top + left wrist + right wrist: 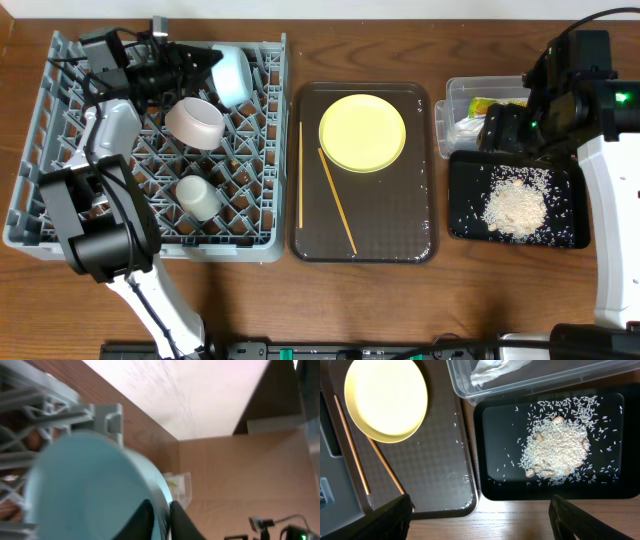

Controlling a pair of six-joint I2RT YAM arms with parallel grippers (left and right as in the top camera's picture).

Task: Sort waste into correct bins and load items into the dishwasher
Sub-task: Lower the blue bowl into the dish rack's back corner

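The light blue bowl (232, 75) stands on edge at the back of the dishwasher (40, 215), the grey rack. My left gripper (210, 62) pinches its rim; in the left wrist view the two fingers (142, 520) sit tight on either side of the bowl (85, 490) wall. A white bowl (195, 122) and a white cup (198, 197) also sit in the rack. The yellow plate (362, 132) and two chopsticks (337, 200) lie on the brown tray (400, 230). My right gripper (480, 510) hangs open over the table by the black tray (490, 485), which holds rice scraps (555, 450).
The clear tub (462, 95) behind the black tray (470, 225) holds a green-and-yellow wrapper (487, 105) and white paper (495, 367). A few rice grains lie on the brown tray (435, 475). The right arm's body covers the tub's right side from overhead.
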